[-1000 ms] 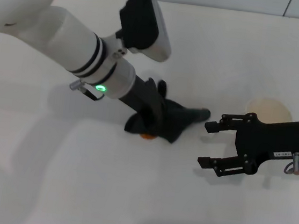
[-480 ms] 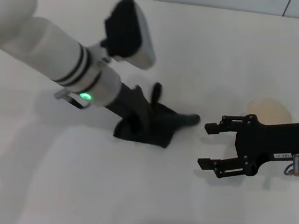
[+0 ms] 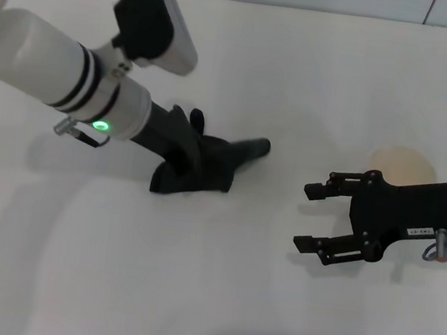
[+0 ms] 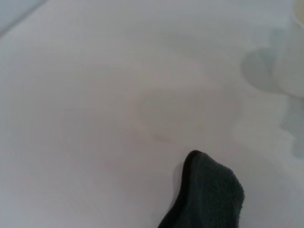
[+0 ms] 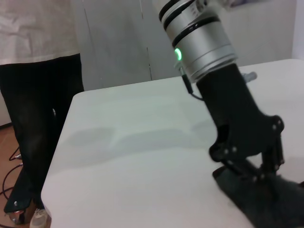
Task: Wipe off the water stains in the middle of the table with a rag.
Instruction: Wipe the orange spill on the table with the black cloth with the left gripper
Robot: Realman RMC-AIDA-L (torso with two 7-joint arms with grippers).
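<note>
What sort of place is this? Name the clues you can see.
Probably an indoor robot test room: a plain white table, two robot arms, the left gripper pressing a rag, the right gripper idle, and a person standing by.

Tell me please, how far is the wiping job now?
Mostly done, it seems: no orange stain shows on the table. The left gripper presses the rag flat on it. The right gripper hangs open beside the cup. Left: lift the rag to check underneath.
</note>
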